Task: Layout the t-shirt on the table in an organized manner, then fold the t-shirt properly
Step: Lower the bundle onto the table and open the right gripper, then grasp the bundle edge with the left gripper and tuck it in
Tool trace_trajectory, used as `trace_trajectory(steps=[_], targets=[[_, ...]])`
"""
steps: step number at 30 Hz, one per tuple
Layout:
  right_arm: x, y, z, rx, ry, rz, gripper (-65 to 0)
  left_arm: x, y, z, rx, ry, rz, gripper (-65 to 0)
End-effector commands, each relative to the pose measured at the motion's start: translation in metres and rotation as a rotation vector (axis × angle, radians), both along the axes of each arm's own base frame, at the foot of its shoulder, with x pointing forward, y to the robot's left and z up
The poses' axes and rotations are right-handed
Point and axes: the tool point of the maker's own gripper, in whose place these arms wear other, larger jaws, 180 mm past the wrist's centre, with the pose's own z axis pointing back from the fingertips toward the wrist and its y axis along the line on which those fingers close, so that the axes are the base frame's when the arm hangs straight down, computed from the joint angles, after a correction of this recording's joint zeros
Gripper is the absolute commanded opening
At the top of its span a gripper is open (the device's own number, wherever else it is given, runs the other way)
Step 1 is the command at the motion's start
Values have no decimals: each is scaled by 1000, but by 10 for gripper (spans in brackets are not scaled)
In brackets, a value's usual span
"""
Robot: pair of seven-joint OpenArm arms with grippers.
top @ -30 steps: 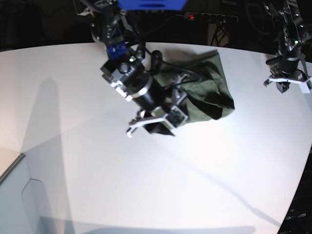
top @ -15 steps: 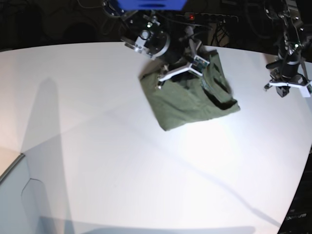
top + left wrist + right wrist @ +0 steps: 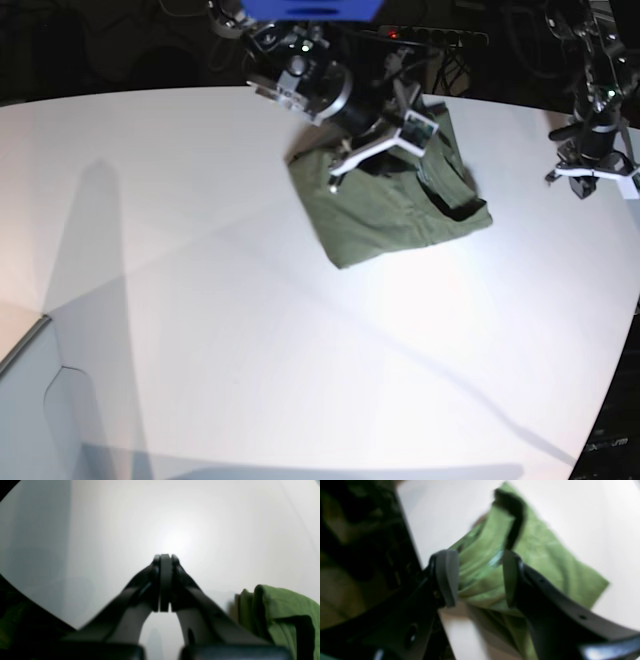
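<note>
Olive t-shirt [image 3: 400, 205] whole only from base; wrist views: right fingers [image 3: 447, 577] spread, left fingers [image 3: 165, 580] pressed together.

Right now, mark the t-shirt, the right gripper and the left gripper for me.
t-shirt [image 3: 395, 215]: base view, middle of the folded green cloth.
right gripper [image 3: 480, 577]: right wrist view, gap midway between its spread fingers.
left gripper [image 3: 165, 558]: left wrist view, tips of its closed fingers.
</note>
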Motion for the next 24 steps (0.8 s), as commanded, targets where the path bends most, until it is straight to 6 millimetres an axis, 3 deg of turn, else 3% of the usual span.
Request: trace_trajectory(steps=[1, 4, 9, 11, 15, 20, 24], targets=[[20, -6, 17, 31, -51, -40, -360, 5, 4, 13, 25, -41, -6, -644], [42, -31, 18, 15, -70, -120, -360, 2, -6, 15, 12, -38, -21, -595], [72, -67, 17, -13, -90, -225, -360, 3, -41, 24, -64, -57, -38, -408], [77, -77, 15, -21, -89, -255, -360, 3, -59, 26, -108, -52, -51, -369], [83, -81, 18, -22, -100, -265, -360, -1, -93, 10, -223, 10, -62, -366], [83, -81, 18, -22, -100, -265, -360, 7, -136, 2, -294, 43, -152, -366], [85, -81, 19, -23, -104, -265, -360, 0, -174, -4, -335, 71, -234, -367]])
